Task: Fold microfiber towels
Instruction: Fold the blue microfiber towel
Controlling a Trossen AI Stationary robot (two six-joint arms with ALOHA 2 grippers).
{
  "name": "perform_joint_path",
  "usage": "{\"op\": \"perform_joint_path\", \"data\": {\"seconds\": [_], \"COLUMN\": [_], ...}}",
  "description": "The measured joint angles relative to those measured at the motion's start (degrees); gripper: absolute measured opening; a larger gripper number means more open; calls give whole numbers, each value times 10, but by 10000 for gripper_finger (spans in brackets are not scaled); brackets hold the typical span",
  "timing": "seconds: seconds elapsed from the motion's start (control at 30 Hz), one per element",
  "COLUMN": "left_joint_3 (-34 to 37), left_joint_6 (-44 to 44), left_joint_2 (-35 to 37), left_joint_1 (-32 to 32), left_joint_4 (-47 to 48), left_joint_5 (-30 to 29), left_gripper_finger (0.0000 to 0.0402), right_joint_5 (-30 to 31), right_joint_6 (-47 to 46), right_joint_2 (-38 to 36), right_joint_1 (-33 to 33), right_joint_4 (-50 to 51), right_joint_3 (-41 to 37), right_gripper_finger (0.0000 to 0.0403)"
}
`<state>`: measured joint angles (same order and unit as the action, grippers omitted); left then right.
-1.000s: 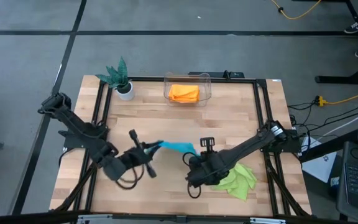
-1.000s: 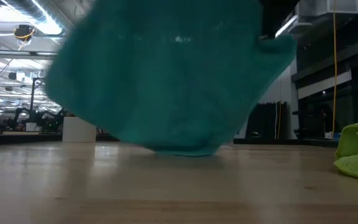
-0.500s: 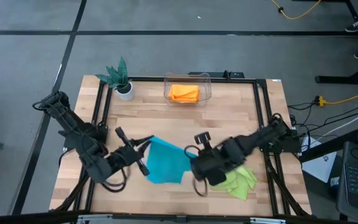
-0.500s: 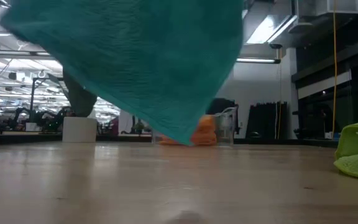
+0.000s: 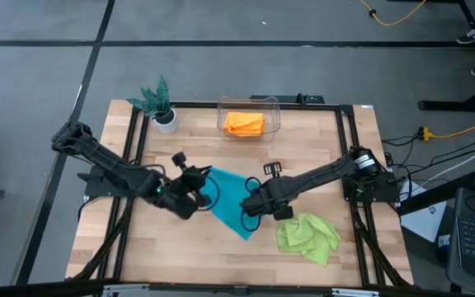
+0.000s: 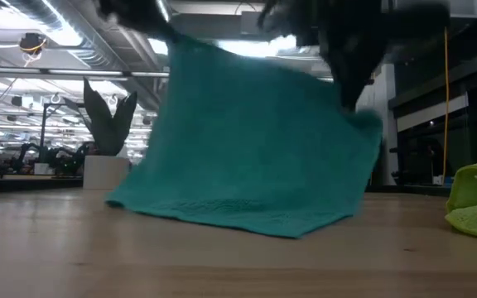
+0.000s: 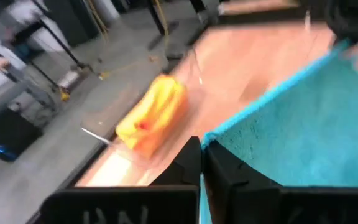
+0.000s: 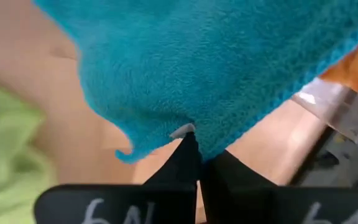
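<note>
Both claws are pinched tight on the soft teal-blue microfiber towel (image 5: 231, 200): left claw (image 5: 205, 176) and right claw (image 5: 251, 203) at opposite corners, lower edge brushing the wooden bench (image 5: 320, 140).

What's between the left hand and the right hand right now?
The teal towel spans the gap, pinched by the left hand and the right hand; the high view shows it best.

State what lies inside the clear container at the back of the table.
Inside the clear container lies an orange towel, folded. Whether a second cloth sits beneath it cannot be seen, since the top one covers that part of the container's floor.
</note>
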<state>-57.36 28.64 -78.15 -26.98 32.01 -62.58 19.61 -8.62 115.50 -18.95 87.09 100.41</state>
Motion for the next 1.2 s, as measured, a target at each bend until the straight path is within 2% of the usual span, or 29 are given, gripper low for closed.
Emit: {"op": "perform_joint_path", "data": {"seconds": [0.1,0.17,0.33,0.4,0.6,0.73,0.83,1.03,1.2], "left_joint_3": [25,35,57,63,66,66,66,66,66], "left_joint_6": [-34,-51,-66,-67,-67,-67,-63,-62,-31], "left_joint_2": [-8,-13,-14,-14,-14,-14,-14,-14,-14], "left_joint_1": [40,60,99,105,103,100,101,101,101], "left_joint_4": [-23,-38,-39,-33,2,33,55,65,65], "left_joint_5": [43,48,75,93,144,185,225,270,278], "left_gripper_finger": [0,0,0,0,0,0,0,0,15], "right_joint_5": [30,38,44,23,-96,-138,-154,-155,-157], "right_joint_6": [1,2,-15,-16,-14,-13,-14,-19,-50], "right_joint_2": [0,0,0,0,0,0,0,0,0], "right_joint_1": [7,10,12,10,-2,-15,-24,-43,-52], "right_joint_4": [-29,-42,-47,-66,-174,-255,-307,-377,-388], "right_joint_3": [-39,-55,-55,-50,-48,-50,-50,-50,-51], "right_gripper_finger": [4,5,5,5,5,5,5,5,20]}}
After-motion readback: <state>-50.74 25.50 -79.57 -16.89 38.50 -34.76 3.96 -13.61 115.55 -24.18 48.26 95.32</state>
